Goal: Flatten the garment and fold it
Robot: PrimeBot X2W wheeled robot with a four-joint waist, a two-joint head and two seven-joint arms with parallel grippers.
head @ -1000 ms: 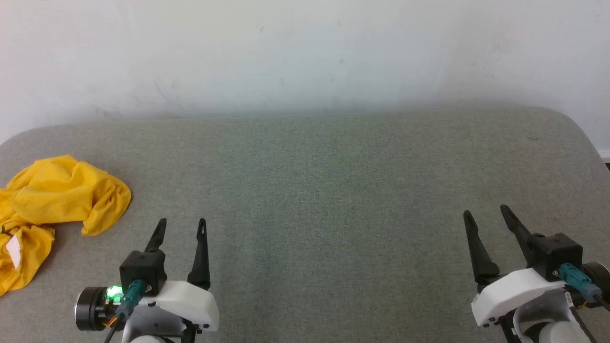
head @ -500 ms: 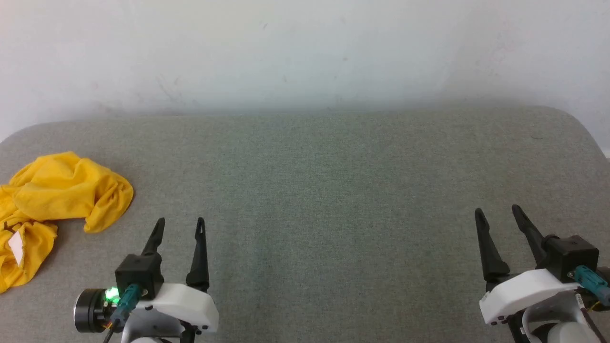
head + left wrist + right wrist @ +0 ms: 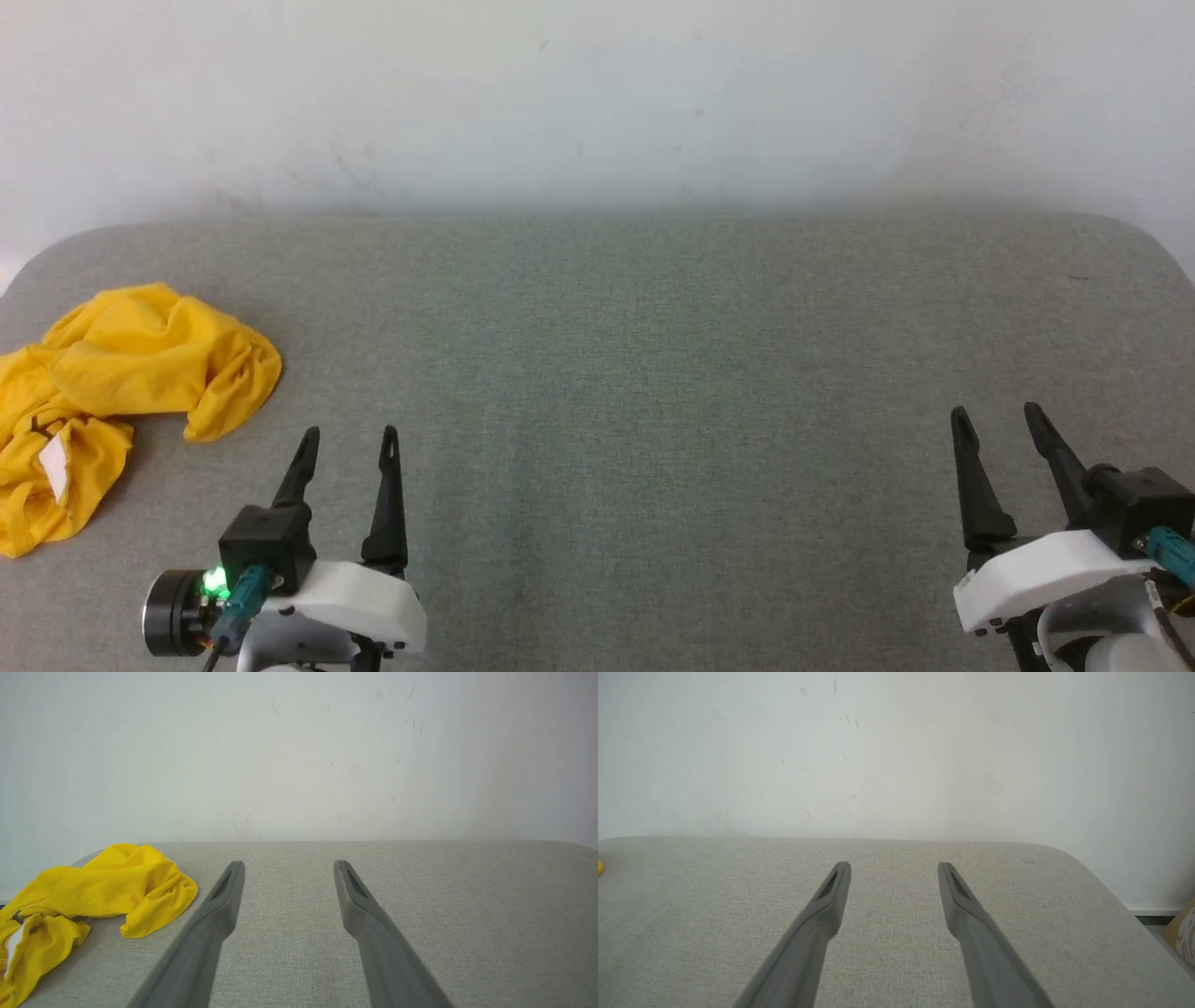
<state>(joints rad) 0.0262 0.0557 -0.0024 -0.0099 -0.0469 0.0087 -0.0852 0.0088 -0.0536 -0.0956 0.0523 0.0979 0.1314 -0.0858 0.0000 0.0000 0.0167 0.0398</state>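
The garment (image 3: pixel 121 373) is a bright yellow T-shirt crumpled in a heap at the far left of the grey table (image 3: pixel 653 373), with a white patch showing near its lower edge. In the left wrist view the garment (image 3: pixel 93 896) lies left of my fingers. My left gripper (image 3: pixel 349 437) hovers open just right of the heap, not touching it, nothing between its fingers. My right gripper (image 3: pixel 997 415) stands open at the lower right, far from the cloth. A sliver of the garment (image 3: pixel 600 868) shows at the left edge of the right wrist view.
A white wall (image 3: pixel 597 103) rises directly behind the table's far edge. The table has rounded corners, and its right edge (image 3: pixel 1120 896) drops off near my right gripper. A brown object (image 3: pixel 1186 928) sits on the floor beyond that edge.
The whole head view has shifted, so the camera has turned left and the garment sits further into view. Both grippers stay open and hold nothing.
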